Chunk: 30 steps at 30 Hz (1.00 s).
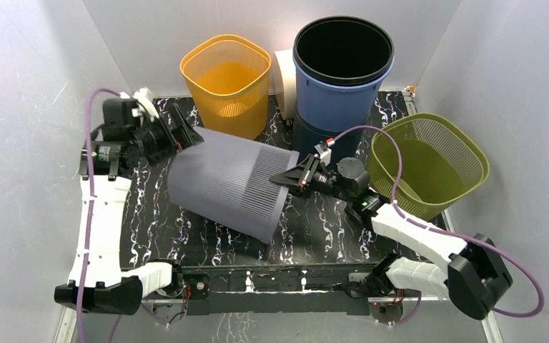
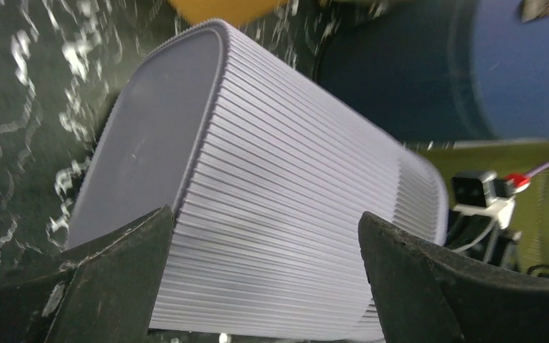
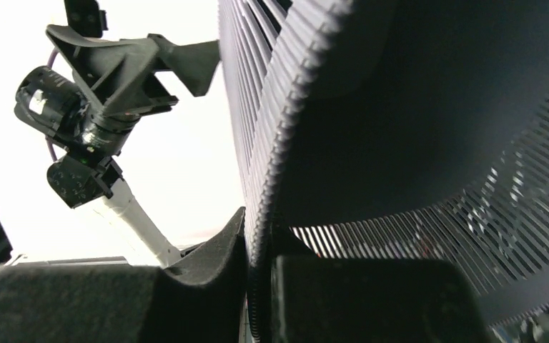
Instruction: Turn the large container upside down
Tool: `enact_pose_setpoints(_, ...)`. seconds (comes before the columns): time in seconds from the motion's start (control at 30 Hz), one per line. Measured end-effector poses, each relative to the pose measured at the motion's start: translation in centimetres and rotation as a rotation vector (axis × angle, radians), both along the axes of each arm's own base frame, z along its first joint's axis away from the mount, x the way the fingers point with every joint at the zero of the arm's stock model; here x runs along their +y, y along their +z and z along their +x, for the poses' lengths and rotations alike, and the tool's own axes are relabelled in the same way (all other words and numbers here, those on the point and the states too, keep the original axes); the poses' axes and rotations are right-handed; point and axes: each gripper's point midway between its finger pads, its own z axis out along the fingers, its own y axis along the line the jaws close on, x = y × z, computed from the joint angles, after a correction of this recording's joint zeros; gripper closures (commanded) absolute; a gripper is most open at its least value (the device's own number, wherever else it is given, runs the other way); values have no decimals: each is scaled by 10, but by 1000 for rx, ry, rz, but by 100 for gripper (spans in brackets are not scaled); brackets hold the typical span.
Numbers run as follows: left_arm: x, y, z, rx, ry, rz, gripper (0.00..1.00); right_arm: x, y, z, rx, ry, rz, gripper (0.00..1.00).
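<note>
Top external view: an orange bin, a blue bin and a green basket crowd the far and right sides of my table, close behind the grey ribbed container. My left gripper is spread wide, straddling its closed base end; I cannot judge contact. My right gripper pinches its rim wall. The container lies on its side mid-table, mouth toward the right

No legible txt, labels, brands or nos. on anything in view.
</note>
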Motion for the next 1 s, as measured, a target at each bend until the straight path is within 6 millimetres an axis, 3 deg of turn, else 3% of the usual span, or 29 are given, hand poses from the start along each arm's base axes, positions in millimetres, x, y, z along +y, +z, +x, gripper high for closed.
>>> enact_pose_setpoints(0.13,11,65,13,-147,60,33,2,18,18,13,-81,-18,103,100)
enact_pose_setpoints(0.33,29,112,14,-283,142,83,2,53,29,21,-153,-19,269,100)
enact_pose_setpoints(0.5,42,118,25,-318,187,125,2,82,7,35,-144,-12,396,100)
enact_pose_setpoints(0.67,43,111,33,-297,189,138,2,111,-39,42,-40,16,416,100)
enact_pose_setpoints(0.77,45,102,33,-269,190,148,2,117,-51,38,24,29,417,100)
enact_pose_setpoints(1.0,41,100,36,-303,177,128,2,118,-60,39,71,19,418,97)
